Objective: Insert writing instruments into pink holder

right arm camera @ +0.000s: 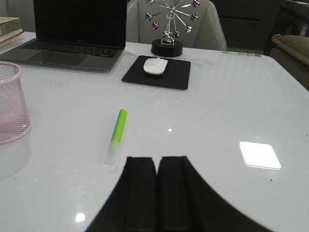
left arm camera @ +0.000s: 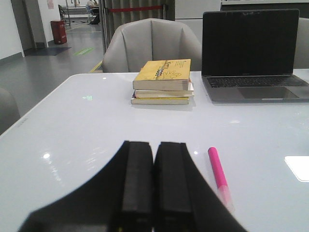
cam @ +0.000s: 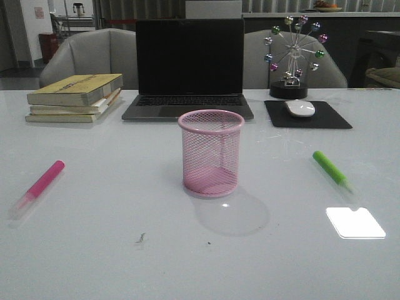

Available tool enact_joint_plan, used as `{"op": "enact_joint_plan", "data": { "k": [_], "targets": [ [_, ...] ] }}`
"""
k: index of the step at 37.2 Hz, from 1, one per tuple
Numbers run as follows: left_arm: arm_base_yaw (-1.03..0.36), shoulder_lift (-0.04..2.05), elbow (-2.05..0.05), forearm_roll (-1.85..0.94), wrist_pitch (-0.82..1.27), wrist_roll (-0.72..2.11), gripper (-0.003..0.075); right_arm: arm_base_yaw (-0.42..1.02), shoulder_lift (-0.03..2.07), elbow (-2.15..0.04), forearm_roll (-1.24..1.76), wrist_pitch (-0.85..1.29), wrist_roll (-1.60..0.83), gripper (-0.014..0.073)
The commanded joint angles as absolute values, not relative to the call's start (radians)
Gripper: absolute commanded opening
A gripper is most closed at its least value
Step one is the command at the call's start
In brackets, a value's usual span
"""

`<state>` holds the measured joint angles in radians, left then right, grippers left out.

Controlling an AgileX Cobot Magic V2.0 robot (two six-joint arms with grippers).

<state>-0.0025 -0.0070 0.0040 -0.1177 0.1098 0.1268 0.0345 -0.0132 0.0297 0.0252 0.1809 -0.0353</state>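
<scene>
The pink wire-mesh holder (cam: 211, 152) stands upright and empty at the table's middle, its edge also in the right wrist view (right arm camera: 9, 102). A hot pink marker (cam: 39, 187) with a clear cap lies flat at the left. The left wrist view has this pink marker (left arm camera: 218, 175) just beside my left gripper (left arm camera: 154, 145), which is shut with nothing in it. A green marker (cam: 331, 170) lies flat at the right. My right gripper (right arm camera: 157, 159) is shut and empty, just short of the green marker (right arm camera: 117, 133). Neither gripper appears in the front view.
A dark open laptop (cam: 189, 67) sits behind the holder. A stack of yellow books (cam: 76, 97) is at the back left. A white mouse (cam: 300, 107) on a black pad and a ball-wheel ornament (cam: 291, 55) are at the back right. Chairs stand beyond the table.
</scene>
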Motion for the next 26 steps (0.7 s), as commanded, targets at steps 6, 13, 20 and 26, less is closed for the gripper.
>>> {"op": "enact_joint_plan", "data": {
  "k": [6, 13, 20, 26],
  "targets": [
    [-0.002, -0.026, 0.008, -0.126, 0.007, 0.119, 0.0092, 0.035, -0.029, 0.031, 0.02, 0.091, -0.036, 0.005],
    [-0.002, -0.026, 0.008, -0.128, 0.0, 0.119, 0.0092, 0.035, -0.029, 0.031, 0.019, 0.085, -0.036, 0.005],
    [-0.002, -0.026, 0.008, -0.128, -0.101, 0.119, 0.0092, 0.035, -0.029, 0.031, 0.021, 0.056, -0.036, 0.005],
    [-0.002, -0.026, 0.008, -0.128, -0.278, 0.119, 0.0092, 0.035, -0.029, 0.031, 0.024, -0.15, -0.035, 0.005]
  ]
}}
